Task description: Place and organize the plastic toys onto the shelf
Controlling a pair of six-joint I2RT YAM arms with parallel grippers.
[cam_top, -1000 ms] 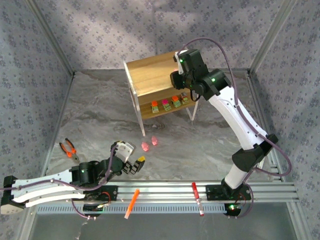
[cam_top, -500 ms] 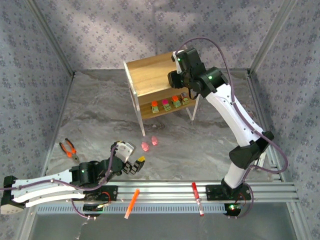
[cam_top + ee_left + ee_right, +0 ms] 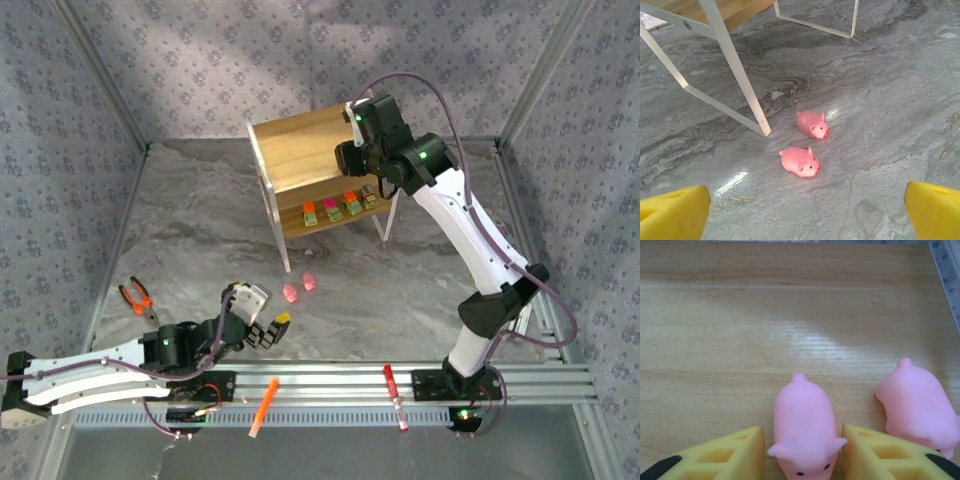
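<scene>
Yellow foam fingers (image 3: 725, 455) of the right gripper (image 3: 802, 434) are set partly apart on either side of a small pink plastic pig (image 3: 802, 410). The pig stands on the top board of the two-tier light wooden shelf with thin white metal legs (image 3: 790, 300). A sliver of wood is seen between the pig and one pad, while the other pad is met by the pig's ear, so no firm grip is shown. A second pink pig (image 3: 917, 400) is placed just beside it on the same board. On the lower tier a row of four small blocky toys (image 3: 331, 208) with coloured tops is lined up. The left gripper (image 3: 806, 194) is held low over the grey marbled table (image 3: 890, 90), its yellow pads spread wide with nothing between them. Ahead of it, a farther pink pig (image 3: 812, 123) and a nearer pink pig (image 3: 800, 161) are laid close together on the table, near a shelf leg.
</scene>
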